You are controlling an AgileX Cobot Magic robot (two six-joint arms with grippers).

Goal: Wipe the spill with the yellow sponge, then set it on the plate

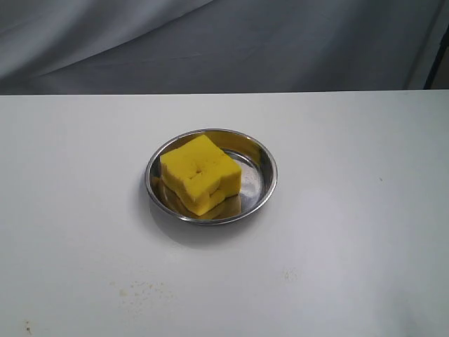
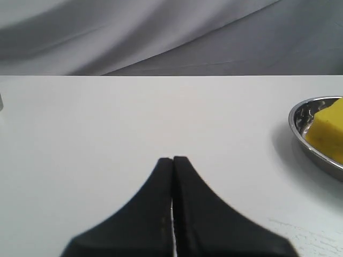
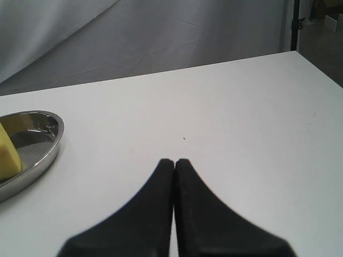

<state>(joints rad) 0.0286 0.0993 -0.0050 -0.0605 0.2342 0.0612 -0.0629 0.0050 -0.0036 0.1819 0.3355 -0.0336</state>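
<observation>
The yellow sponge (image 1: pixel 200 173) lies tilted inside the steel plate (image 1: pixel 265 184) at the middle of the white table. No amber puddle shows; only faint dried specks (image 1: pixel 140 289) mark the tabletop near the front left. Neither arm appears in the exterior view. In the left wrist view my left gripper (image 2: pixel 173 159) is shut and empty, well away from the plate (image 2: pixel 311 150) and the sponge (image 2: pixel 329 134). My right gripper (image 3: pixel 174 161) is shut and empty too, with the plate (image 3: pixel 40 155) and a sliver of sponge (image 3: pixel 8 155) off to one side.
A grey cloth backdrop (image 1: pixel 224 42) hangs behind the table's far edge. A dark stand (image 3: pixel 293 21) rises past the table's far corner. Another faint smudge (image 1: pixel 289 272) sits on the tabletop in front of the plate.
</observation>
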